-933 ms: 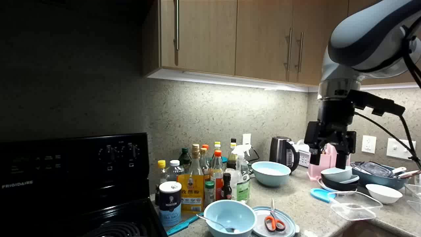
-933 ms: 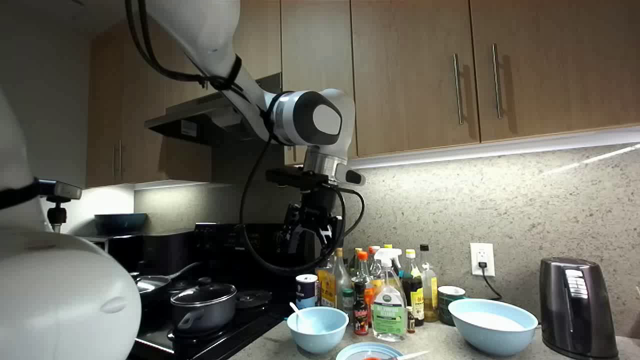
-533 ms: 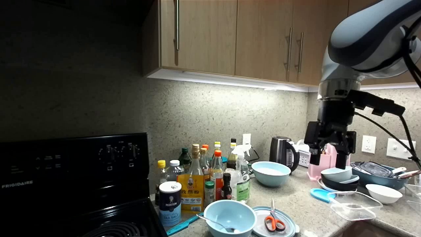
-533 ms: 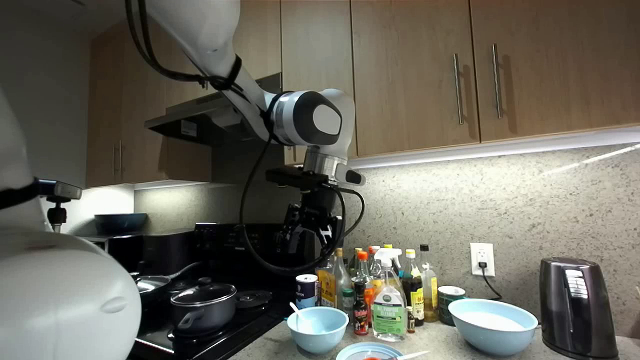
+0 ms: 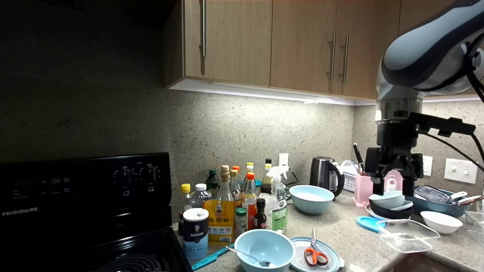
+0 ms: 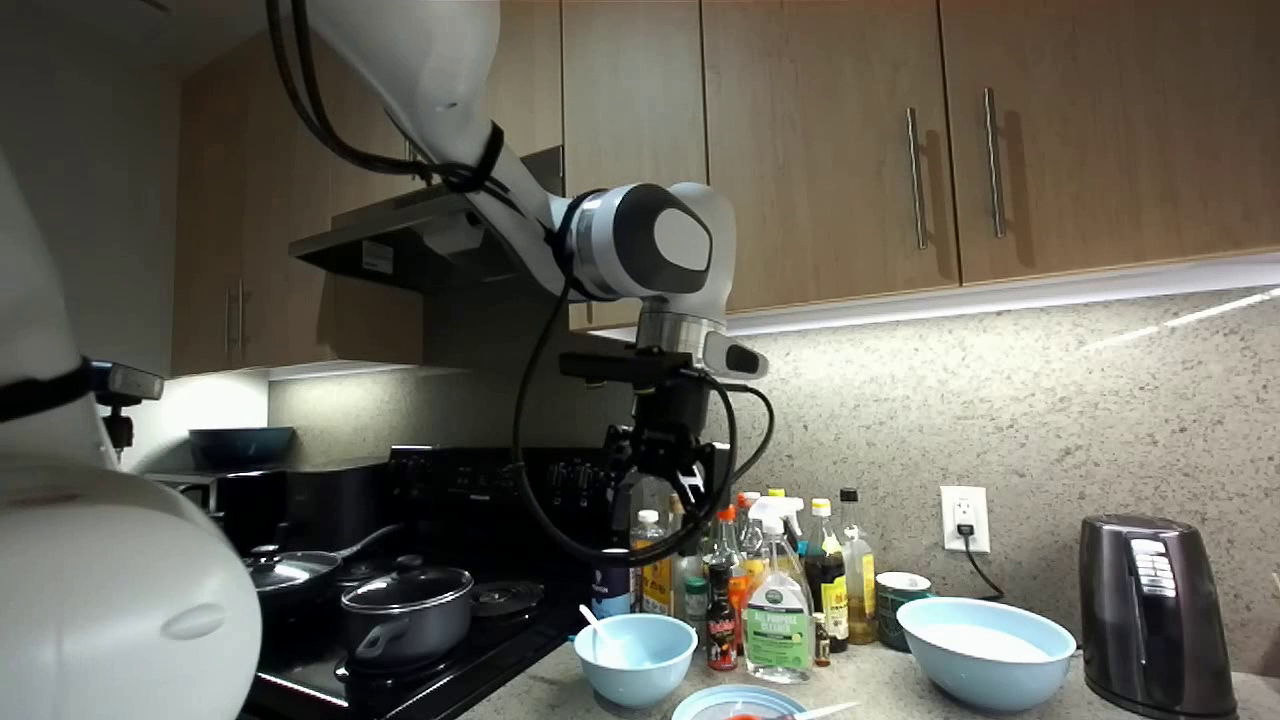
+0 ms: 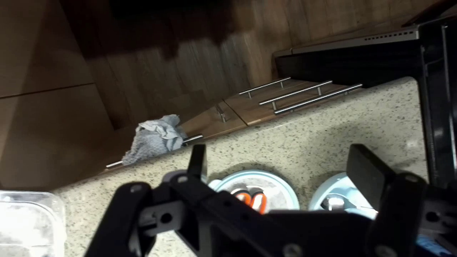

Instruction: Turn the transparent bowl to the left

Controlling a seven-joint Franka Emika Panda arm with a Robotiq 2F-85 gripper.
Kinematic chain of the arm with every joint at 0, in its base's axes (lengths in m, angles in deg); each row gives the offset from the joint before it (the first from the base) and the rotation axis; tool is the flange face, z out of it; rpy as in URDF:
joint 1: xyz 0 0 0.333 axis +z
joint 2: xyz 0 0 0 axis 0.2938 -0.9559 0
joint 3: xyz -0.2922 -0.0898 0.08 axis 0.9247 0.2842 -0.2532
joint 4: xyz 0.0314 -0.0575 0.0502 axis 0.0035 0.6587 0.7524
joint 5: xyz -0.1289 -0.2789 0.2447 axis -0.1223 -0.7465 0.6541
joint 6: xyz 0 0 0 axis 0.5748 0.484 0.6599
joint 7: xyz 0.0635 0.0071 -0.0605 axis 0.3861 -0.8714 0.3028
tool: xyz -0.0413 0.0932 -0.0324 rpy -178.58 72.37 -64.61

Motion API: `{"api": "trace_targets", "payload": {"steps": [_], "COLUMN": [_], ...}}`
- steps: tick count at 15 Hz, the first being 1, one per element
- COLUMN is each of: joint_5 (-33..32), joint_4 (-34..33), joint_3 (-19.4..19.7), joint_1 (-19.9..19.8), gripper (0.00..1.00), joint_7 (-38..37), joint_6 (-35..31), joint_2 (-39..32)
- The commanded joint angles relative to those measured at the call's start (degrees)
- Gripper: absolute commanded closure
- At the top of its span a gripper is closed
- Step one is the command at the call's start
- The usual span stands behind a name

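Two black jaws, spread wide apart, in midair above the speckled counter (image 7: 314, 142)

Clear container (image 7: 31, 225) partly outside wrist view

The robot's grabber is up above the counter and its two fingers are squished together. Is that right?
Not quite: the gripper is up above the counter, but its two fingers are spread wide apart, not squished together. The wrist view shows the gap between them.
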Motion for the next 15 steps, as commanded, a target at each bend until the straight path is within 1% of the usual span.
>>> {"api": "trace_targets", "payload": {"steps": [1,3,6,7,8,10,14,15], "joint_5": [-4.88,-6.73,-7.20,-6.23,-6.13,-6.13,-6.13,-6.12], "joint_4": [0.88,0.73,-0.36,-0.95,0.20,-0.17,-0.67,-2.08], "joint_3": [1.68,3.29,5.69,6.28,5.95,6.76,6.67,6.62], "joint_1": [-4.76,-7.12,-9.98,-10.21,-9.54,-10.12,-10.07,-10.01], "gripper": [0.00,0.00,0.00,0.00,0.00,0.00,0.00,0.00], "joint_7": [-1.78,-2.37,-4.14,-3.89,-1.85,-1.95,-2.36,-2.70], "joint_6": [-0.23,-0.54,-0.60,0.67,0.00,0.00,0.03,-0.52], "joint_2": [-1.86,-3.72,-7.73,-8.71,-6.29,-8.06,-8.79,-10.09]}}
